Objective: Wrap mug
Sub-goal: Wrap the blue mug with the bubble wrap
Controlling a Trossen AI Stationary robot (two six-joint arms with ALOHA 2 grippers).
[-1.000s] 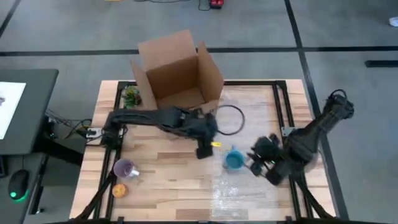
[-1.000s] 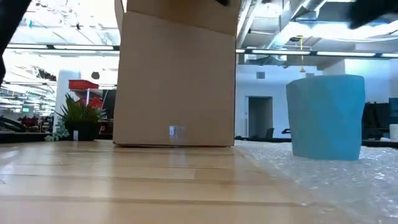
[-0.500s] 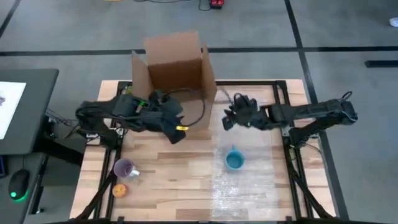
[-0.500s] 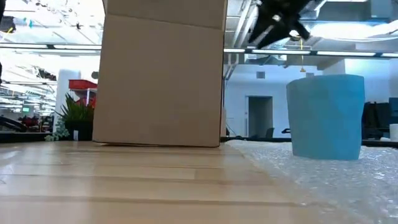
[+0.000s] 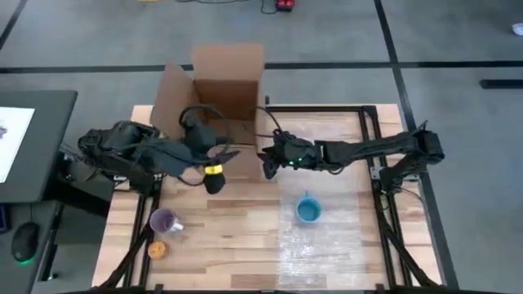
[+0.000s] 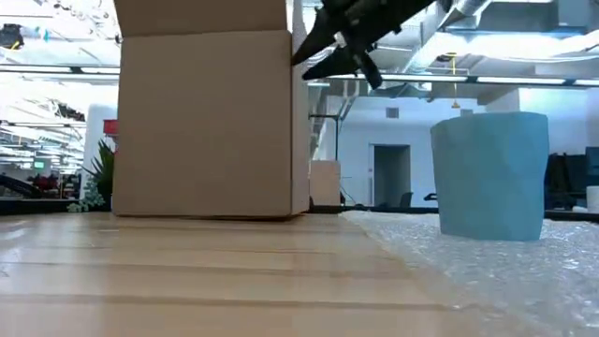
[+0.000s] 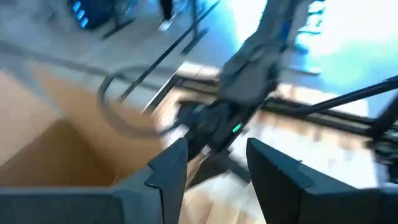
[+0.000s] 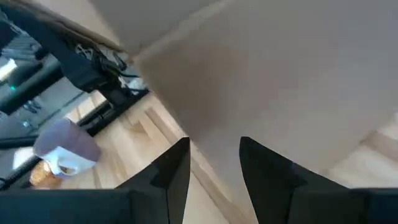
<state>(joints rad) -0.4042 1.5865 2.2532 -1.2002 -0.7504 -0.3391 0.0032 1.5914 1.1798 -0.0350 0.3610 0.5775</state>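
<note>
**Both pincers at the box, mug alone on the wrap**

The blue mug (image 5: pixel 308 211) stands upright on the sheet of bubble wrap (image 5: pixel 327 237) that covers the right part of the tabletop (image 5: pixel 229 237). Nothing touches it. In the low view the mug (image 6: pixel 489 175) sits on the wrap (image 6: pixel 487 271), well apart from the box (image 6: pixel 201 122).

The cardboard box (image 5: pixel 216 90) stands open at the far middle of the tabletop, flaps up. The right pincer (image 5: pixel 268 161) reaches across from the right and sits at the box's right near corner; its wrist view shows the two fingers (image 8: pixel 174 171) parted, with a cardboard wall close in front of them and nothing between them. The left pincer (image 5: pixel 214 175) hangs at the box's left near side, a yellow mark on it. Its fingers (image 7: pixel 168 171) are also spread and grasp nothing; past them the other arm shows, blurred.

A purple cup (image 5: pixel 166 220) lies near the left front corner, an orange thing (image 5: pixel 157 249) just beside it. A small plant (image 6: pixel 98 183) stands behind the box on the left.
</note>
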